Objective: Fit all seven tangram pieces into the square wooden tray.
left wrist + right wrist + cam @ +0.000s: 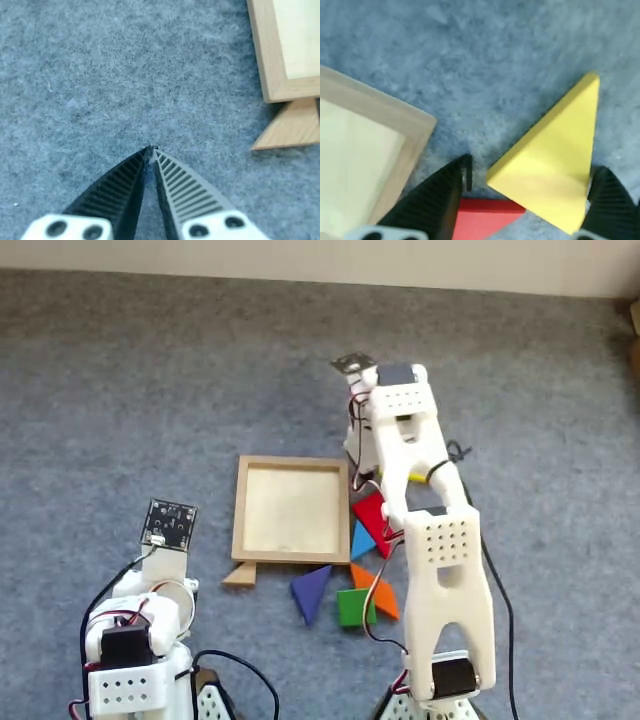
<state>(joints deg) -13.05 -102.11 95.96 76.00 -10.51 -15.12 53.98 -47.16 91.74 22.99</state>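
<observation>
The square wooden tray [290, 510] lies on the grey carpet with nothing in it. In the right wrist view my right gripper [532, 170] is open and straddles a yellow triangle [555, 155], one finger on each side; a red piece [485, 217] lies just in front of it, and the tray's corner [405, 130] is alongside. Red [372, 517], blue [362, 540], orange [380, 592], green [354, 608] and purple [312, 590] pieces sit off the tray's right and near sides. A plain wooden piece [292, 127] touches the tray's near corner [265, 65]. My left gripper [151, 149] is shut, empty, over bare carpet.
The right arm [440, 540] stretches over the coloured pieces and hides most of the yellow one. The left arm [140, 640] is folded at the near left. Open carpet lies left of and beyond the tray.
</observation>
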